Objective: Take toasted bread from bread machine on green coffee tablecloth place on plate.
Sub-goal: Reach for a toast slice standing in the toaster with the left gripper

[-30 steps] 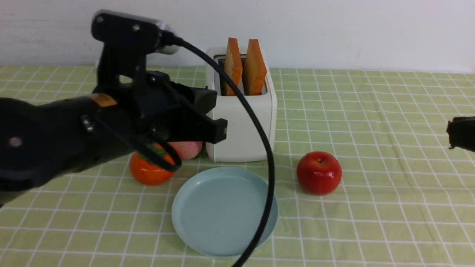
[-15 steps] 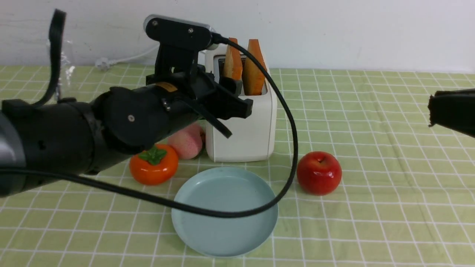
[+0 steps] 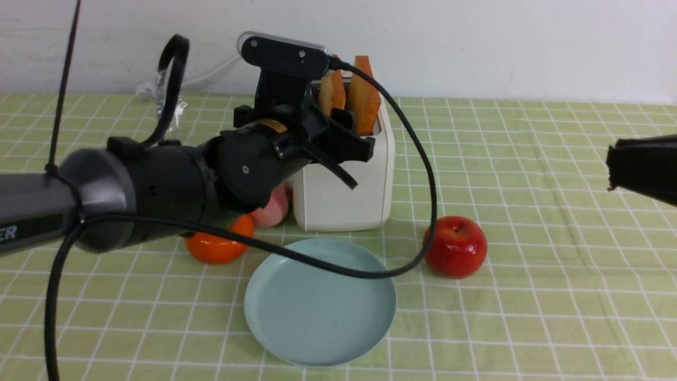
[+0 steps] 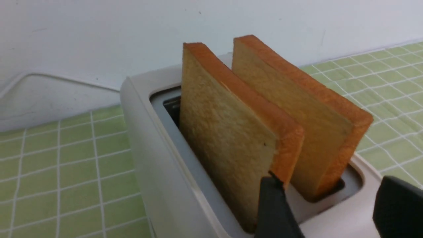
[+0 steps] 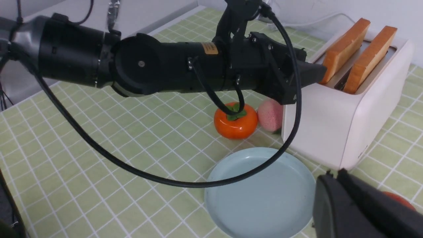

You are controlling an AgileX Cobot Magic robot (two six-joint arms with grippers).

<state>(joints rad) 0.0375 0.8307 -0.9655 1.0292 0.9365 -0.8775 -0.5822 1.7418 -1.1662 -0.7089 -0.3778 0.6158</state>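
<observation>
Toast stands upright in the toaster, the left hand spread beside it; the right hand is pressed together.

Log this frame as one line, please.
left black gripper: open, at toaster | two tan toast slices: upright in boxy cream-white toaster | round pale-blue plate: empty | right black gripper: shut

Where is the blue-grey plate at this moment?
In the front view, the plate lies on the green tablecloth, on the robot's side of the toaster, between the orange tomato-like fruit and the red apple.
</observation>
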